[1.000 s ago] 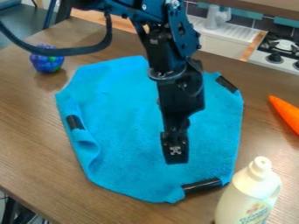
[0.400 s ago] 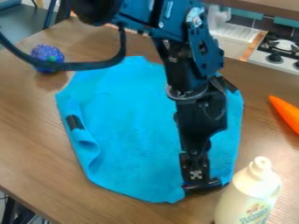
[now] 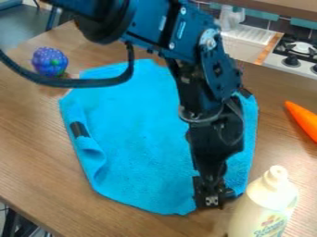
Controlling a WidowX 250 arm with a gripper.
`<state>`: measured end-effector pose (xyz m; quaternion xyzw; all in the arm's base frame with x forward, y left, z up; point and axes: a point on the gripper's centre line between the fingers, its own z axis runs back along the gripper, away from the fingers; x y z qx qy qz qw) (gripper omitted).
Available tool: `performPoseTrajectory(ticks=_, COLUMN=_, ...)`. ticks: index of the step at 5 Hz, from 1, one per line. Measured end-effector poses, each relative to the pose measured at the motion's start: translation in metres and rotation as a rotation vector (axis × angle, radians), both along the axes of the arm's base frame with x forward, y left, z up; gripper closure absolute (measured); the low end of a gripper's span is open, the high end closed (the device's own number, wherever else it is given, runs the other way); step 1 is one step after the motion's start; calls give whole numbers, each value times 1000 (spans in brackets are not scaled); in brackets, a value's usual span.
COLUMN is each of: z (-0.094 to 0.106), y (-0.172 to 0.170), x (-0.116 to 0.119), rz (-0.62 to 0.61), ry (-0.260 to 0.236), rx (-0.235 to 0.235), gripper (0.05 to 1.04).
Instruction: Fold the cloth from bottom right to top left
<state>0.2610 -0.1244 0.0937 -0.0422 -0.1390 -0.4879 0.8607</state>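
Note:
The black gripper [image 3: 212, 200] hangs down at the lower right edge of the cloth, over the black clip at that corner, beside the white bottle. Whether its jaws are open or closed on the corner cannot be made out. The blue cloth [image 3: 136, 139] lies mostly flat on the brown table, its left edge curled over. Black clips sit on its left edge and near its upper right corner, the latter partly behind the arm. The gripper hides most of the lower right clip.
A white bottle [image 3: 265, 203] stands close by the gripper at the lower right. An orange carrot [image 3: 303, 120] lies at the right edge of the wooden table [image 3: 37, 152]. A purple-blue ball [image 3: 49, 62] sits at the upper left. A stove [image 3: 297, 53] is behind, upper right.
The arm has moved right and down from over the cloth's middle to its lower right corner, and has dropped slightly further since the second frame. The cloth lies as before.

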Motion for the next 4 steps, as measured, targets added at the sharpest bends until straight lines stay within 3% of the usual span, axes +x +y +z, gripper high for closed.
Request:
performPoseTrajectory(ticks=1, z=0, y=0, x=3, rz=24, ry=-12, rx=-3, gripper=95)
performPoseTrajectory(ticks=2, z=-5, y=2, x=3, rz=52, ry=-19, rx=13, gripper=198)
performPoseTrajectory(ticks=4, z=-12, y=9, x=2, rz=120, ry=-25, rx=33, gripper=780)
